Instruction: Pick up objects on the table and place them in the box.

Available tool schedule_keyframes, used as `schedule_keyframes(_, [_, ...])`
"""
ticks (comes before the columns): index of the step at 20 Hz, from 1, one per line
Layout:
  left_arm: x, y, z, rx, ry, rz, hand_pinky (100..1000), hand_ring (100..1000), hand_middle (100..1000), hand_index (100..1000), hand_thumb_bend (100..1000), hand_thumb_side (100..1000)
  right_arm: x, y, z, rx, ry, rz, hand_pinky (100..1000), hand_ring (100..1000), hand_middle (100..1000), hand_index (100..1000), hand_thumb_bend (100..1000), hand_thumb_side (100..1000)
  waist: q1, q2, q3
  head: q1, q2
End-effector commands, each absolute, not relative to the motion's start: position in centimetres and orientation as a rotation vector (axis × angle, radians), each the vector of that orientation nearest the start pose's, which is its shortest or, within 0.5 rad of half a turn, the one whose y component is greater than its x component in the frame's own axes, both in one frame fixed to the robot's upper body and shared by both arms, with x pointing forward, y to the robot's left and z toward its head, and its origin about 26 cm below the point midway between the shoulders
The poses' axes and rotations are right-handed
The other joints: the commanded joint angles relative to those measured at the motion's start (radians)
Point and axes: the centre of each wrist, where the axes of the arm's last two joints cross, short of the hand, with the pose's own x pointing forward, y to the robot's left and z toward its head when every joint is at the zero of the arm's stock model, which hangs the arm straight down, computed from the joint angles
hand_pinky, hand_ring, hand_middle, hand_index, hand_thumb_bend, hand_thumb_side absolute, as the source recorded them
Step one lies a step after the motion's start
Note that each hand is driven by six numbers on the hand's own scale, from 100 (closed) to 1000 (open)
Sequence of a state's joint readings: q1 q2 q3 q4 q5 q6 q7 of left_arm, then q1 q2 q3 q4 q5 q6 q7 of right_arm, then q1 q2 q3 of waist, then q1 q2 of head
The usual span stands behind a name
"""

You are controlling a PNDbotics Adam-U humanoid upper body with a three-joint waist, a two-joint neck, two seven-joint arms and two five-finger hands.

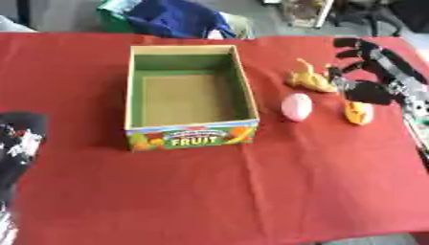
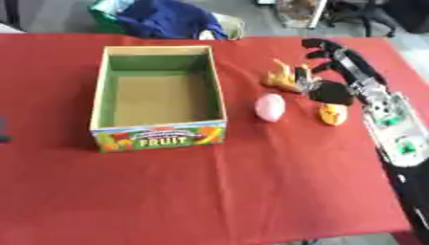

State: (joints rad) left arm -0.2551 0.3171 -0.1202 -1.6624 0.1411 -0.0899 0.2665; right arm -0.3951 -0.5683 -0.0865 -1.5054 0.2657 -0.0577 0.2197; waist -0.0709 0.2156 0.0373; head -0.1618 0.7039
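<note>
Right hand (image 2: 335, 91) with fingers spread open just above orange toy (image 2: 332, 115), beside pink egg (image 2: 270, 106), near box (image 2: 99, 95).

Red cloth (image 1: 251, 191); green-lined box (image 1: 189, 93) w/ fruit print; pink egg (image 1: 296, 106); orange toys (image 1: 358, 113).

The open green-lined cardboard box (image 1: 190, 91) bears the word "FRUIT" in yellow capitals on its near outer wall; smaller lettering above it is unreadable
</note>
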Motion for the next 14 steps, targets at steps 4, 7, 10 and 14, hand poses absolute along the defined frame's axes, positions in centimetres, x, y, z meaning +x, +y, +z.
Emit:
schedule_keyframes(4, [33.2,26.3,10.3,0.155,-2.008,-0.068,540,676,511,615,580,416,35.7,-38.9,17.2,-0.673,-1.732,0.804,723,864,888,934,115,301,0.000,-0.014,-0.002,-0.006,0.005])
schedule_keyframes(7, [33.2,26.3,10.3,0.154,-2.007,-0.069,540,676,511,615,578,416,35.7,-38.9,16.7,-0.647,-1.706,0.838,724,865,888,934,112,327,0.000,-0.013,-0.003,-0.007,0.005])
schedule_keyframes(10, [33.2,26.2,10.3,0.152,-2.006,-0.069,541,677,512,615,578,416,35.9,-38.7,16.3,-0.622,-1.692,0.862,724,864,889,933,110,335,0.001,-0.014,-0.005,-0.007,0.004])
schedule_keyframes(14, [33.2,26.2,10.3,0.149,-2.005,-0.070,541,678,512,615,577,416,36.6,-37.9,15.7,-0.581,-1.667,0.909,727,867,890,935,107,372,0.005,-0.014,-0.004,-0.010,0.004])
